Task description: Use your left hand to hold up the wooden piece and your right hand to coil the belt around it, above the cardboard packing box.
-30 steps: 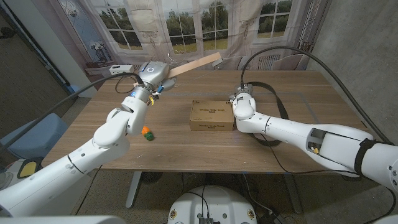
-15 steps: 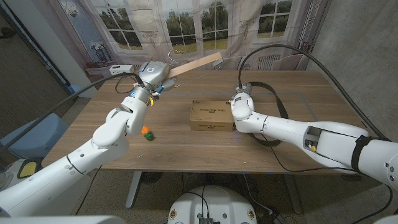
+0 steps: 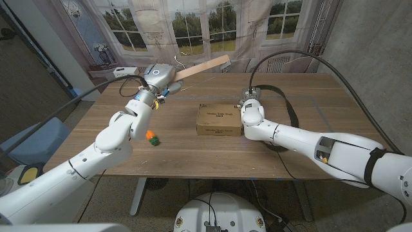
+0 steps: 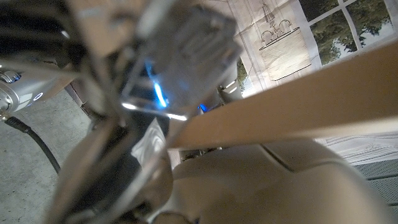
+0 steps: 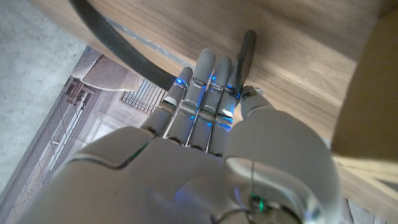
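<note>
Cardboard packing box: dark print on lid, unreadable; belt beside.

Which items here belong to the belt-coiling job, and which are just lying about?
Job: wooden piece, held up by the left hand; black belt by the right hand; cardboard packing box.
Lying about: small orange-and-green thing on the table.

Wooden piece: long pale slat, held aloft, tilted, near worktop's far edge. Belt: black strap, looped on worktop toward its right side. Cardboard packing box: brown, closed, flat, mid-worktop.
</note>
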`<state>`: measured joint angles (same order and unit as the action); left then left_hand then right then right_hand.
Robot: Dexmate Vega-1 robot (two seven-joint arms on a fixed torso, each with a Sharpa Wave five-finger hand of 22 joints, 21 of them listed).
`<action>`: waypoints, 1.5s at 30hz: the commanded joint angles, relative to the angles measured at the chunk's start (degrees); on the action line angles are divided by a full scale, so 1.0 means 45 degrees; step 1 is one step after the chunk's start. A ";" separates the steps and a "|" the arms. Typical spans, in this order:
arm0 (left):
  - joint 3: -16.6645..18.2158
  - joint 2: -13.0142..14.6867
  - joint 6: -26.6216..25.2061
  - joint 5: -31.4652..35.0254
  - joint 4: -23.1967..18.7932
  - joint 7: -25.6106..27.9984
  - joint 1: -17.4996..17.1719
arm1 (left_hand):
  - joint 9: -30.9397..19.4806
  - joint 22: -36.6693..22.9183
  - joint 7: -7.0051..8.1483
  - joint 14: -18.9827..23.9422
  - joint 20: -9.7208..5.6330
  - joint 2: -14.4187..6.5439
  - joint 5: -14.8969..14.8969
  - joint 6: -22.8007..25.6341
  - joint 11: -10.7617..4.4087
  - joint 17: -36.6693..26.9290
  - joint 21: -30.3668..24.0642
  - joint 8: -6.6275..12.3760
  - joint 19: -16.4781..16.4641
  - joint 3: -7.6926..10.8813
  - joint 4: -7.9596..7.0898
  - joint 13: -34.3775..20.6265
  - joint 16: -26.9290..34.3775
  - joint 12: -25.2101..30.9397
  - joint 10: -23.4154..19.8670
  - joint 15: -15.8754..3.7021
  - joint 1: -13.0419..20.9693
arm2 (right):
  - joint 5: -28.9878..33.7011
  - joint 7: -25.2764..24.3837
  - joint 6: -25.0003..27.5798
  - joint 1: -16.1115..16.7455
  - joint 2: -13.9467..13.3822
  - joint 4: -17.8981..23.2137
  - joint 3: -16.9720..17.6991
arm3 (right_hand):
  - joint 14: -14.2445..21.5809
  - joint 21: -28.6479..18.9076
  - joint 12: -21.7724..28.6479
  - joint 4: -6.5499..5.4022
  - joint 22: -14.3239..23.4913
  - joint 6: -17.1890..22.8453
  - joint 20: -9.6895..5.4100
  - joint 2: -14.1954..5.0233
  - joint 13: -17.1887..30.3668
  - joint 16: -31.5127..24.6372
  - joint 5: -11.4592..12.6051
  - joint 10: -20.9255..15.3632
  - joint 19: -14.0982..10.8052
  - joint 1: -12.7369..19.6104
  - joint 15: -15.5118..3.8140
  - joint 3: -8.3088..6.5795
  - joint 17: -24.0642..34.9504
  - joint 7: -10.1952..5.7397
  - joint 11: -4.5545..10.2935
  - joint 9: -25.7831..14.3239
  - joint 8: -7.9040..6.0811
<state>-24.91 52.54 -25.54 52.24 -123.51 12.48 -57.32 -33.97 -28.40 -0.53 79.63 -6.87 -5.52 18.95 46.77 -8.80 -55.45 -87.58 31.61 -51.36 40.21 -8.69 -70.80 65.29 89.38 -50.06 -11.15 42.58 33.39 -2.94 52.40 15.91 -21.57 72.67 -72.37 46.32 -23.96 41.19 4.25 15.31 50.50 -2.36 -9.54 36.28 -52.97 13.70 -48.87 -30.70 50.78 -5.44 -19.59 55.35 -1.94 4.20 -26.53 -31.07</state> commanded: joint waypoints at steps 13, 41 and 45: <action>-0.0464 -0.0069 0.0814 -0.0088 0.0656 -0.0680 0.0896 | -0.0009 -0.0007 -0.0296 0.0023 -0.0876 0.0012 0.0067 0.0180 -0.0128 -0.0016 -0.0169 0.0215 0.0117 0.0190 0.0000 -0.0037 0.0095 0.0071 0.0089 -0.0010 -0.0219 | -0.7698 -0.2658 -0.4749 0.3657 -0.0831 0.2164 0.8048 | -0.0287 -0.0460 0.0770 -0.0466 0.0283 -0.0530 0.0079 -0.0376 0.1495 -0.0306 0.0232 0.0560 0.0238 0.0732 -0.1519 -0.0150 0.1563 0.0162 0.0123 -0.1351 -0.1002; -0.1176 -0.0381 0.1211 -0.0032 0.1294 -0.1885 0.2064 | -0.0235 -0.0032 -0.0297 -0.0030 -0.0830 0.0176 0.0163 0.0060 -0.0082 0.0001 -0.0221 0.0582 0.0213 0.0321 0.0008 -0.0050 0.0153 0.0091 0.0106 -0.0015 -0.0372 | -0.9835 -0.2936 -0.6825 0.2976 -0.2002 0.2733 0.9104 | -0.0284 -0.0883 0.0938 -0.0754 0.0447 -0.0818 0.0127 -0.0338 0.1844 -0.0315 0.0249 0.0569 0.0388 0.1009 -0.1524 -0.0124 0.2254 0.0184 0.0138 -0.1808 -0.1557; -0.1397 -0.0398 0.1301 0.0113 0.1397 -0.2398 0.2423 | -0.0222 0.0007 -0.0257 -0.0073 -0.0812 0.0248 0.0204 0.0087 -0.0091 0.0020 -0.0190 0.0626 0.0216 0.0331 0.0010 -0.0054 0.0136 0.0077 0.0186 -0.0014 -0.0395 | -0.9967 -0.2857 -0.6982 0.2803 -0.2174 0.2898 0.9255 | -0.0243 -0.0943 0.0902 -0.0762 0.0467 -0.0825 0.0122 -0.0341 0.1775 -0.0358 0.0247 0.0538 0.0407 0.1061 -0.1522 -0.0100 0.2330 0.0187 0.0123 -0.1803 -0.1600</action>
<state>-29.33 51.12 -20.42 51.85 -118.33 5.54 -49.34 -34.94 -28.43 -0.95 79.63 -6.76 -4.70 19.65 46.35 -8.61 -55.45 -88.46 33.96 -50.63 41.23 -8.78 -70.97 65.51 89.38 -49.84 -11.15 41.02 -9.31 -16.13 23.43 30.36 -29.54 84.23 -32.34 45.21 -27.66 45.21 1.01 17.18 47.15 -1.70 -8.77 44.21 -54.09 14.63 -46.02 -29.24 52.59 -5.13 -20.00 65.40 -1.21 4.61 -34.50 -37.94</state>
